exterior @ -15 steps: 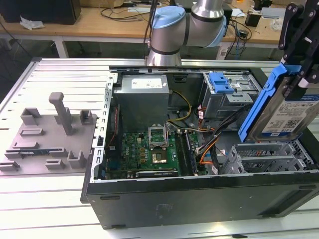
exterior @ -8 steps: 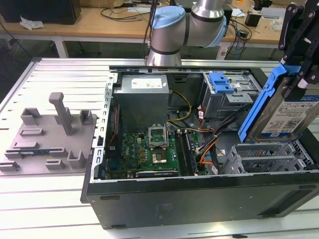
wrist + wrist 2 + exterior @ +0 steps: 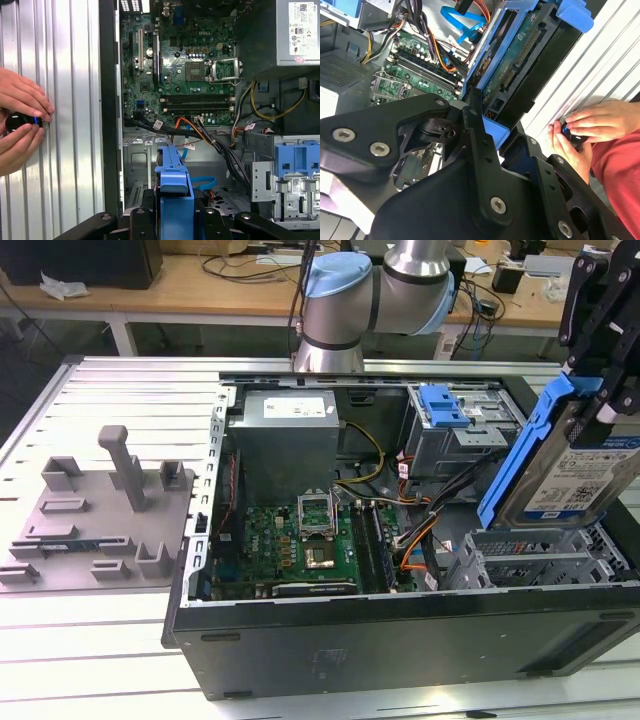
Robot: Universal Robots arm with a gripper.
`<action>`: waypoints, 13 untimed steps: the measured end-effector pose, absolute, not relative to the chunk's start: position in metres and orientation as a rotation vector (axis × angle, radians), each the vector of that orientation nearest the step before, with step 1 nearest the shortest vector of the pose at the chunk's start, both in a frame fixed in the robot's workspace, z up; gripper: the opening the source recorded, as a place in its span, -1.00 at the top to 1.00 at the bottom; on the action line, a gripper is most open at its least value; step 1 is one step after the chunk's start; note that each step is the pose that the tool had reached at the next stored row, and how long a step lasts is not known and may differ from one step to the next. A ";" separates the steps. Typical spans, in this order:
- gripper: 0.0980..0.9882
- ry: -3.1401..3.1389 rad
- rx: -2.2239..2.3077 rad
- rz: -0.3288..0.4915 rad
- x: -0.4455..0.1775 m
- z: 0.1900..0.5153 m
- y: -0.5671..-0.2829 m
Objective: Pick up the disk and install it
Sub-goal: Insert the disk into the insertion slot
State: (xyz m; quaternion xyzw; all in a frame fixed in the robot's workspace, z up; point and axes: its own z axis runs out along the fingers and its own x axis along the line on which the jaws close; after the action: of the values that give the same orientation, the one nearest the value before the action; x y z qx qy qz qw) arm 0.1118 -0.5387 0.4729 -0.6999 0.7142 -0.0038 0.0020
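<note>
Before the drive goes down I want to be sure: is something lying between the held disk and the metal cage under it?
Nothing visible lies between. The gripper holds the disk right above the open cage; the cables run beside the cage, toward the exterior view's left.

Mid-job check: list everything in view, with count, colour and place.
Silver hard disk in blue plastic carrier: one, silver-blue, tilted above the drive cage, exterior view's right.
Open metal computer case: one, black, centre of table.
Motherboard: one, green, inside case.
Power supply box: one, grey, inside case.
Second plastic carrier: one, blue, in a case bay.
Moulded fixture plate: one, grey, exterior view's left.
Ribbed metal table: one, silver, under everything.
Person's hands: two, on the table beside the case.
Robot arm: one, silver with light-blue caps, behind case.
Fingers: one pair, black, shut on the disk.
</note>
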 end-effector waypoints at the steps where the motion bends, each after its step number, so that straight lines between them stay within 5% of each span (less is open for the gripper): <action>1: 0.40 2.241 -2.196 -0.012 0.112 0.473 -0.539; 13: 0.40 2.236 -2.201 -0.012 0.113 0.469 -0.539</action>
State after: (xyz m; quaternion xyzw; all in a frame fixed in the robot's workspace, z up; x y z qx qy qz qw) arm 0.1126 -0.5390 0.4687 -0.7014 0.7128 -0.0037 0.0020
